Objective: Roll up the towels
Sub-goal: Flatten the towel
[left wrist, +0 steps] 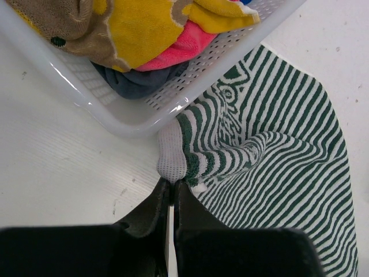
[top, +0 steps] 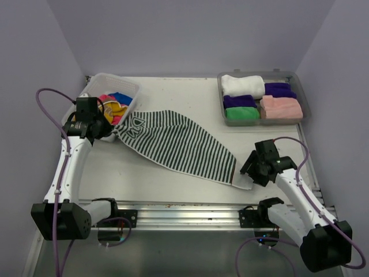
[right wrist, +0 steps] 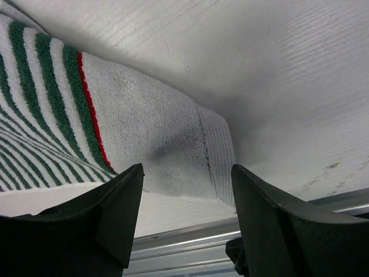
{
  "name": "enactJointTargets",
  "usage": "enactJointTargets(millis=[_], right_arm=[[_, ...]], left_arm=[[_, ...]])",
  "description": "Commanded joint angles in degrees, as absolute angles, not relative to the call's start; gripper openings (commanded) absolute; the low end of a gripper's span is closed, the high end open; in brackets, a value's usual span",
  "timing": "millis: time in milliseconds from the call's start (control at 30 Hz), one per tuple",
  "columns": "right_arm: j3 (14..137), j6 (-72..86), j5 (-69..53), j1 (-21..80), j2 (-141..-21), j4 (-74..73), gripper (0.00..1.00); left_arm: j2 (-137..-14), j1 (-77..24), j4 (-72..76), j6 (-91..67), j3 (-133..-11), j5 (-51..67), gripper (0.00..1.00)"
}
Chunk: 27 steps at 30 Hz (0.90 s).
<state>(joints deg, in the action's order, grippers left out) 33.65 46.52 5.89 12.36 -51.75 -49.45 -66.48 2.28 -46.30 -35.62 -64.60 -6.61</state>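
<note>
Left wrist view: left end effector (left wrist: 173, 183) clenched tight on a white corner of the striped towel (left wrist: 277, 156), just beside the basket (left wrist: 132, 118) wall.
Right end effector (right wrist: 185, 171) is released, fingers spread either side of the towel's opposite white corner at the near edge of the surface (top: 173, 95). The towel stretches diagonally from far-left basket to near-right. Rolled towels (top: 242, 85) fill the tray (top: 304, 104) in the far-right corner.
</note>
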Motion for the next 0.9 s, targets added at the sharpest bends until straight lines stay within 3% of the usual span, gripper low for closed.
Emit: enactJointTargets(millis=[0,367,867], right_arm=[[31.03,48.25,1.24,12.3,-50.19,-47.02,0.67],[25.23,52.29,1.14,12.39,-39.56,-49.84,0.73],[18.12,57.21,2.02,12.3,-30.68,-46.06,0.64]], left_arm=[[-67.15,2.99,-46.06,-33.93,-67.06,-7.65,0.0],[-67.06,2.99,-45.35,-33.84,-66.27,-6.07,0.0],[-66.01,2.99,-45.35,-33.57,-65.39,-4.75,0.0]])
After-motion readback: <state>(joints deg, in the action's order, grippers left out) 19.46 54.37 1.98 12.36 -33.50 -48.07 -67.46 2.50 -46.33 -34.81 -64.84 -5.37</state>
